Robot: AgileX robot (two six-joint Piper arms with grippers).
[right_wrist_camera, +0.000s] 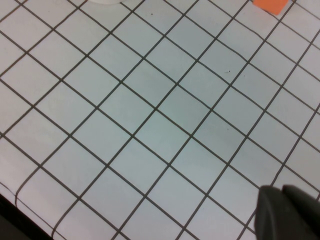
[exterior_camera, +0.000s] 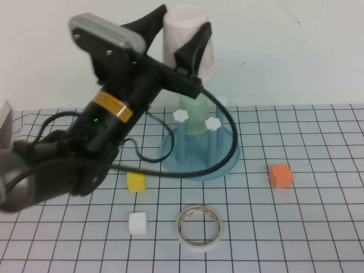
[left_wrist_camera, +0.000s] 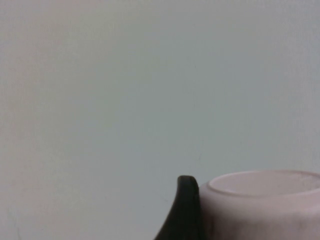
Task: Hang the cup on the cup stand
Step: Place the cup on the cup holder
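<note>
1. Two small cubes, white [exterior_camera: 137, 222] and yellow [exterior_camera: 136, 182], and a tape roll [exterior_camera: 199, 227] lie toward the near edge of the gridded table [exterior_camera: 318, 239]; I see an orange cube [exterior_camera: 280, 176] toward the right edge.
2. The cup stand [exterior_camera: 199, 152] sits mid-table, with a pale green cup [exterior_camera: 197, 116] over one peg.
3. The left gripper [exterior_camera: 181, 31] is above the stand, grasping the cup [exterior_camera: 189, 40] upside down between both fingers.
4. The right gripper [right_wrist_camera: 287, 212] is clenched shut, low over bare table.
</note>
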